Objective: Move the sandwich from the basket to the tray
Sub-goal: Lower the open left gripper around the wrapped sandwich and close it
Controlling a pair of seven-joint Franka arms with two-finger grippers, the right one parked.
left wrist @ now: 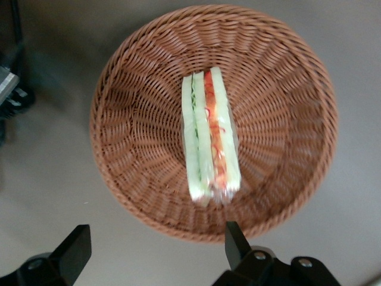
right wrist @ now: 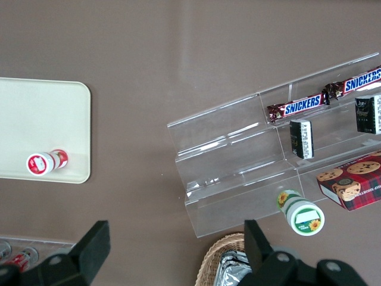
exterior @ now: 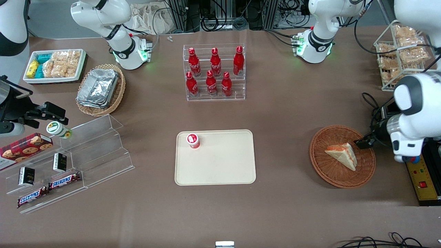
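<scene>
The sandwich [left wrist: 209, 134] lies in the basket [left wrist: 131, 107]. The tray [exterior: 224, 165] holds a small red-and-white bottle [exterior: 193, 140]. The gripper [left wrist: 158, 244] hovers above the basket's rim, fingers spread wide, holding nothing.

The working arm above the basket [exterior: 342, 156] is glossy white with dark joint bands, black cables, and a black gripper [left wrist: 156, 250] with wedge-tipped fingers.

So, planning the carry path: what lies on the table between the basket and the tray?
Nothing: the front view shows only bare brown table between basket and tray. The open claw hangs over the basket's rim.
</scene>
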